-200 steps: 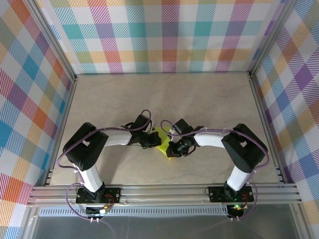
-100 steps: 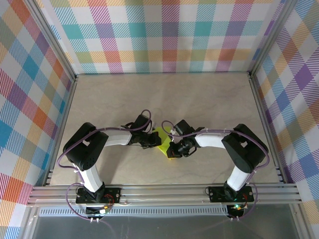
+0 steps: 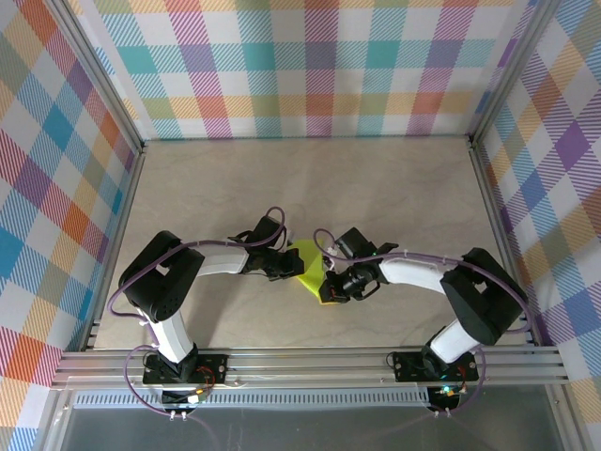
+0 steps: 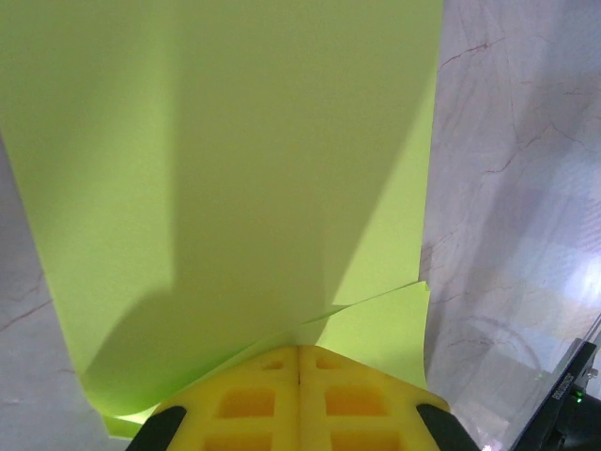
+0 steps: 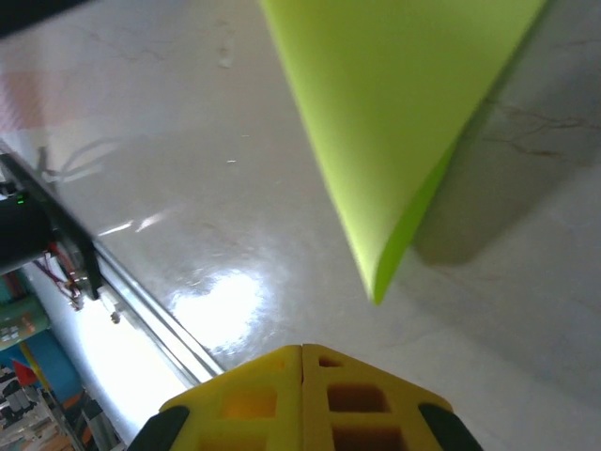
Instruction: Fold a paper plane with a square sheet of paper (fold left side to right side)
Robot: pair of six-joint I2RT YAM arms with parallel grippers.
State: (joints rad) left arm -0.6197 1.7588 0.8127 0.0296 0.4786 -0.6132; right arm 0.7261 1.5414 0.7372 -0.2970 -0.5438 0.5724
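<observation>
right arm (image 3: 418, 273) elbow swung out rightward and nearer than a second ago; left arm (image 3: 211, 258) unchanged. right gripper (image 5: 301, 349) fingers together, empty, just short of raised folded corner of square sheet of paper (image 4: 235, 169). left gripper (image 4: 299, 349) fingers together on sheet's near edge; nipped or pressed, cannot tell. sheet doubled over on table (image 5: 169, 169) between grippers. likely fold laid, crease unpressed.

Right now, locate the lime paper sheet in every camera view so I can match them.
Top external: the paper, picture centre.
Left wrist: across top and middle.
Right wrist: upper right, folded corner pointing down.
Shared landmark: the pale marbled tabletop.
</observation>
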